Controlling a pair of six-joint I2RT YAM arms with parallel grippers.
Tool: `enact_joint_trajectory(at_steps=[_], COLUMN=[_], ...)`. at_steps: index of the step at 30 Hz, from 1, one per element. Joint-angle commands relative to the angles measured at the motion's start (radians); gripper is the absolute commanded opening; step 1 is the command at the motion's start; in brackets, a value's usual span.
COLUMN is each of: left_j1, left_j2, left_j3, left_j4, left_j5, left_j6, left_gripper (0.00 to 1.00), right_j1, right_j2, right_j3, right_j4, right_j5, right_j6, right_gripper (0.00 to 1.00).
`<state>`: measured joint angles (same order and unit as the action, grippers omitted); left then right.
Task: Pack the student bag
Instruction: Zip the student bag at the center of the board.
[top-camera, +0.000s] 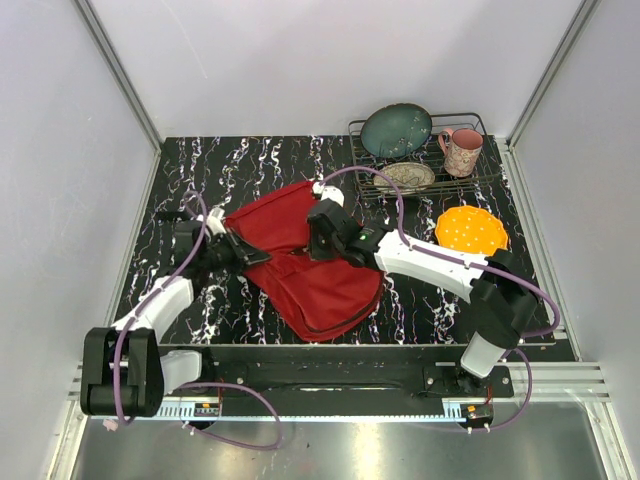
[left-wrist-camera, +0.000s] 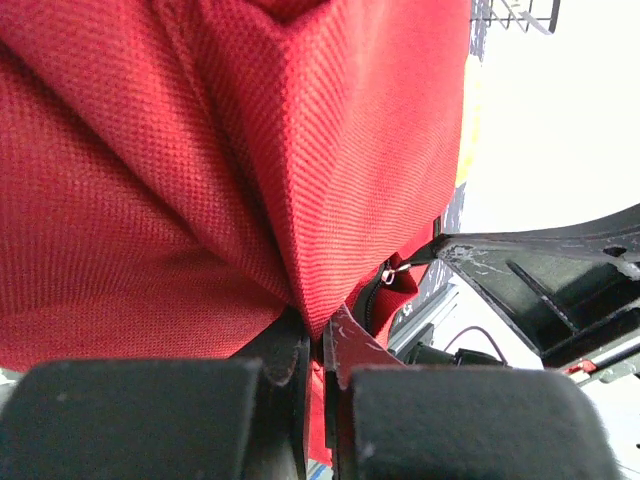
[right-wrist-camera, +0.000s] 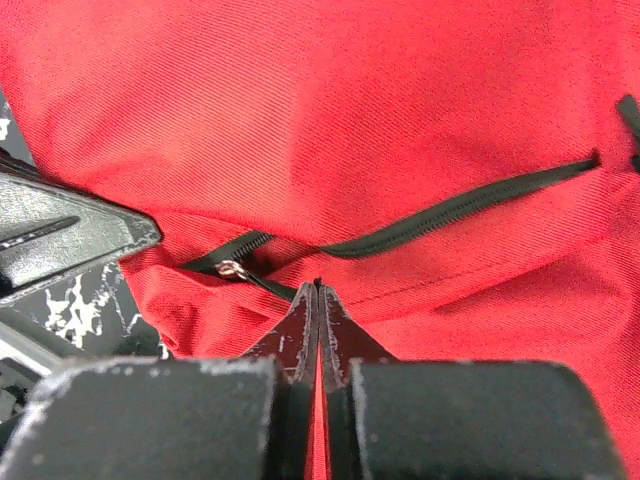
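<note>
left wrist: coarse-woven red student bag (left-wrist-camera: 200, 150)

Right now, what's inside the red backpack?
Only its red outside shows. The backpack lies slumped on the table, and the zipper stretch seen from the right wrist is partly open, but anything inside is hidden.
</note>
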<state>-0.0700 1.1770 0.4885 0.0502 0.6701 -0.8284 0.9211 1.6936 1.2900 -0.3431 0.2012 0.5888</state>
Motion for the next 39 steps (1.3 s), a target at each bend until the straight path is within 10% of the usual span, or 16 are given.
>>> enact_joint_trajectory(at_steps=[1, 12, 15, 18, 39], left_j1=[0.143, 0.194, 0.193, 0.193, 0.19], left_j2=[-0.062, -0.011, -0.017, -0.042, -0.047], left_j3=[0.049, 0.062, 0.065, 0.045, 0.027], left_j4=[-0.073, -0.029, -0.015, 0.019, 0.036], left_j5=[0.042, 0.187, 0.233, 0.235, 0.241], left_j6=[0.153, 0.153, 0.155, 0.135, 0.121], left_gripper=[0.0, 0.0, 0.0, 0.0, 0.0], right_j1=[-0.042, -0.091, -0.09, -0.09, -0.062], right_j2=[-0.063, -0.084, -0.074, -0.037, 0.182], right_j3=[-0.009, -0.004, -0.006, 0.008, 0.132], right_j4=[-0.02, 0.068, 0.131, 0.171, 0.274], right_j5=[0.095, -0.009, -0.163, -0.285, -0.375], right_j6=[0.025, 0.019, 0.029, 0.103, 0.312], right_gripper=[0.0, 0.03, 0.42, 0.59, 0.51])
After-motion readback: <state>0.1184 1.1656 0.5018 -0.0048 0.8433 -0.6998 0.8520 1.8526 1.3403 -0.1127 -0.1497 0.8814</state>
